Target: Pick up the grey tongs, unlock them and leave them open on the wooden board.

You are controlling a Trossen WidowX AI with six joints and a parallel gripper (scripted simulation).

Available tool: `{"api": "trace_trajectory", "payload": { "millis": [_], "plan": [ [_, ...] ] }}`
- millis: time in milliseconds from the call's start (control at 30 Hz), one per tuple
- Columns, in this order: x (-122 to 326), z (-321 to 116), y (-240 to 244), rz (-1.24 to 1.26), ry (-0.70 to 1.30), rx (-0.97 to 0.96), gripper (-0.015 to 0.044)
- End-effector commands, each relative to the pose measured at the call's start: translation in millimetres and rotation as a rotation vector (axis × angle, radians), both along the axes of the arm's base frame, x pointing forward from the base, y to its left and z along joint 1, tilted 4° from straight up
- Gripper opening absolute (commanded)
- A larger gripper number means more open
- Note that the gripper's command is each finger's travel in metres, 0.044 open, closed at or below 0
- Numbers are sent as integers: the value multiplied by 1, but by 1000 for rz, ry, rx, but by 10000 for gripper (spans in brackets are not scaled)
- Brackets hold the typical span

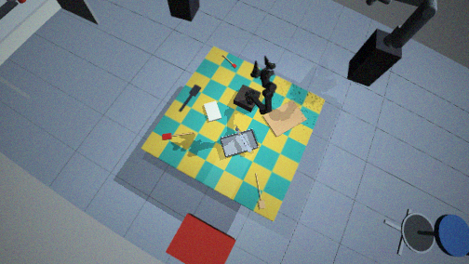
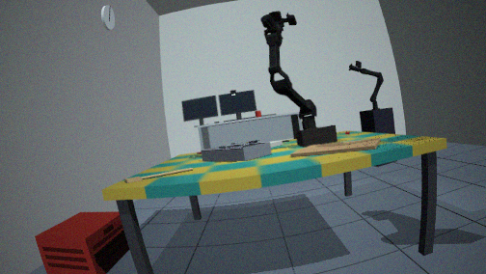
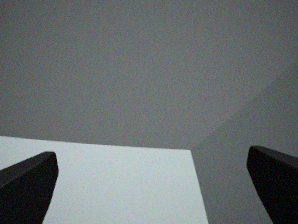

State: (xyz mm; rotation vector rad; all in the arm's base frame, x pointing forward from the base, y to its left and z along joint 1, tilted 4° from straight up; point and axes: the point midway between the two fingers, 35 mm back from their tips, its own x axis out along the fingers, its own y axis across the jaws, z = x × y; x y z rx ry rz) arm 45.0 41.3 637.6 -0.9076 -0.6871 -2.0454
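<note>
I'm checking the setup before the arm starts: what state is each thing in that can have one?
End effector: open, fingers wide apart, nothing between them, raised high above the table.
Tongs: lying across the roasting tin; locked or not, cannot tell from the pictures.
Roasting tin: upright, open-topped, on the table.
Wooden board: lying flat, no tongs on it.

Top: high, facing down; exterior: low, sideways; both share checkered table (image 1: 239,165) (image 2: 290,172).
</note>
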Motion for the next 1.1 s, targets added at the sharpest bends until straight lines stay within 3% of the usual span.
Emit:
{"api": "trace_trajectory", "payload": {
  "millis": [0,167,433,633,833,1067],
  "plan": [
    [-1,0,-1,2,-2,2,374],
    [-20,-4,-17,90,-55,41,260],
    [-72,-22,-82,291,-188,196,260],
    [-84,-45,-146,440,-232,359,260],
    [-69,-74,-212,603,-237,526,260],
    [-14,-130,-284,781,-214,794,260]
  ]
}}
